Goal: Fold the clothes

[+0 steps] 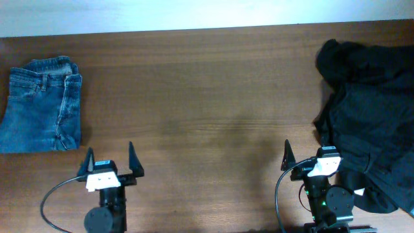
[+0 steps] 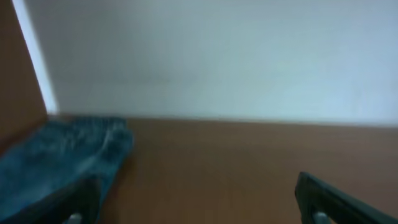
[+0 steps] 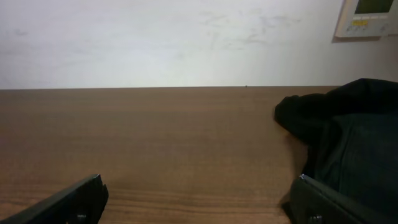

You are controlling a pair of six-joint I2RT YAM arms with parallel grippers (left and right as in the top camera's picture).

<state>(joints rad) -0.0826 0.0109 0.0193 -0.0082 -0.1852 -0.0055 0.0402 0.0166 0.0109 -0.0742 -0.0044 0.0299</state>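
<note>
Two arms stand at the near edge of a wooden bench (image 1: 207, 97), both tools spread wide and holding nothing. The left tool (image 1: 110, 155) hangs over bare wood; folded blue jeans (image 1: 42, 103) lie flat ahead of it and off to its left, apart from its fingers. The right tool (image 1: 309, 154) sits just beside a crumpled heap of black garments (image 1: 369, 110), which spreads ahead of it and to its right, the cloth's edge lapping that arm's right side.
</note>
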